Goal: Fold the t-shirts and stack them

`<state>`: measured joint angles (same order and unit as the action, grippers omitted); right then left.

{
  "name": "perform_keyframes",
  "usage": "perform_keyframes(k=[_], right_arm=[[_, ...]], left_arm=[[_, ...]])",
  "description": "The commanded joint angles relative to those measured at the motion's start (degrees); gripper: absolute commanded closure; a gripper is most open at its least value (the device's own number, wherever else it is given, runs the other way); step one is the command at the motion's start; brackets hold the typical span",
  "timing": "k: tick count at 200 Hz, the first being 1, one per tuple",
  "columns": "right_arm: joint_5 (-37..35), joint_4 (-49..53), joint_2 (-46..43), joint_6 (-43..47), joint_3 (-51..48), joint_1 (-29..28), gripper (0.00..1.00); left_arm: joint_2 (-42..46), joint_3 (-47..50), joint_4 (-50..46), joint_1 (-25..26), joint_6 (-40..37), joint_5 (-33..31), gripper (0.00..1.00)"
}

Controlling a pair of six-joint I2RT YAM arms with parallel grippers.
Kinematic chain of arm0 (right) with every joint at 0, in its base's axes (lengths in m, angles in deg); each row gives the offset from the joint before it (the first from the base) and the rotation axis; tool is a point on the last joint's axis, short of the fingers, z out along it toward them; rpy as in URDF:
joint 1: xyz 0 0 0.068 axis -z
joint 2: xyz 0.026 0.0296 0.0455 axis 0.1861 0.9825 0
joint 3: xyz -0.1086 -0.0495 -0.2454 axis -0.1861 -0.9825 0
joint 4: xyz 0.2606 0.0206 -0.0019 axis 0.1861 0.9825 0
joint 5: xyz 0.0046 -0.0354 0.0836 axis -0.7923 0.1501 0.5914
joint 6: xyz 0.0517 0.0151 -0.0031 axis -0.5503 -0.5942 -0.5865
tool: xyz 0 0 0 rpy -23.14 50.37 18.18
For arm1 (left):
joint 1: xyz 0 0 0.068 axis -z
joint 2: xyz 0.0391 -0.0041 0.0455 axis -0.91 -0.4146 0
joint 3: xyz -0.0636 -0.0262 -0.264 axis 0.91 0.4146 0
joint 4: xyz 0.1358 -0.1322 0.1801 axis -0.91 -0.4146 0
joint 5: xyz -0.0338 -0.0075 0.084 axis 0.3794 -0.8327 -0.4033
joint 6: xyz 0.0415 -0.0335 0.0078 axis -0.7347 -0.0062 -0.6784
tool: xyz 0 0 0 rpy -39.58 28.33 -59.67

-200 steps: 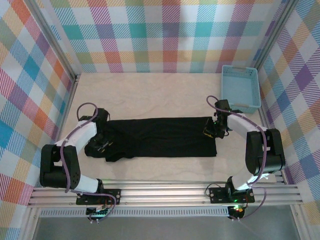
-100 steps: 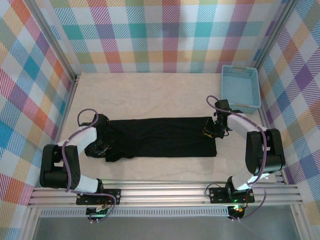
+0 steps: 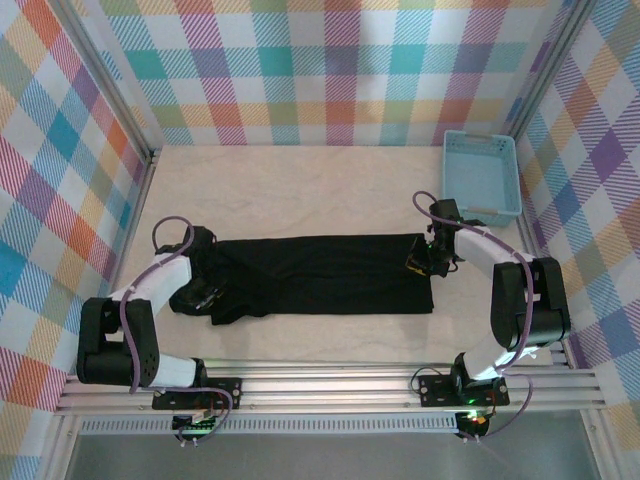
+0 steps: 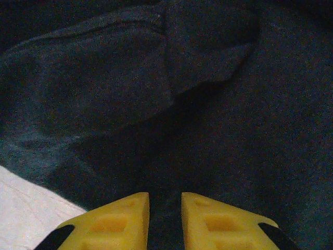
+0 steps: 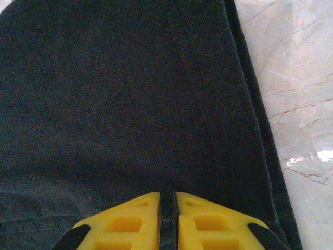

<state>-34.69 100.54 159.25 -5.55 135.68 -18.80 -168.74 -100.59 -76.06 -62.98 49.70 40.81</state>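
Note:
A black t-shirt (image 3: 320, 272) lies folded into a long band across the middle of the table, its left end bunched. My left gripper (image 3: 203, 293) is down on that bunched end. In the left wrist view the left gripper (image 4: 165, 195) stands open by a narrow gap, with a sleeve fold of the t-shirt (image 4: 156, 78) just ahead. My right gripper (image 3: 422, 262) sits at the band's right end. The right wrist view has the right gripper (image 5: 167, 194) slightly open over the t-shirt (image 5: 130, 94), beside its hemmed edge.
A light-blue plastic basket (image 3: 481, 175) stands at the back right corner. Checked walls close in the table on three sides. Bare pale tabletop (image 3: 300, 190) lies behind the shirt, and a strip of the tabletop (image 3: 320, 335) runs in front of it.
The left gripper's jaws have narrowed and the left arm has shifted slightly toward the front over the shirt's left end. The right arm and the shirt have not visibly moved.

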Motion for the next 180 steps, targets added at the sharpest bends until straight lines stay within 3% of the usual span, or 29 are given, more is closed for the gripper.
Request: perform_keyframes(k=[1,42,72,113,180], right_arm=[[0.63,0.9,-0.09,0.93,1.39,0.08,0.84],[1.2,0.6,0.49,0.72,1.52,0.08,0.84],[1.07,0.77,0.43,0.84,1.7,0.08,0.84],[0.86,0.63,0.74,0.77,1.53,0.1,0.84],[0.85,0.67,1.06,0.65,1.69,0.08,0.84]], left_arm=[[0.73,0.14,-1.16,-0.23,-0.65,-0.83,0.74],[-0.58,1.76,1.22,-0.23,-0.94,-0.39,0.71],[-1.3,2.16,2.71,-0.15,-0.89,1.23,0.77],[2.22,1.19,0.53,-0.15,-0.76,0.33,1.0],[7.3,-2.51,-5.23,-0.22,-1.39,-2.34,1.0]])
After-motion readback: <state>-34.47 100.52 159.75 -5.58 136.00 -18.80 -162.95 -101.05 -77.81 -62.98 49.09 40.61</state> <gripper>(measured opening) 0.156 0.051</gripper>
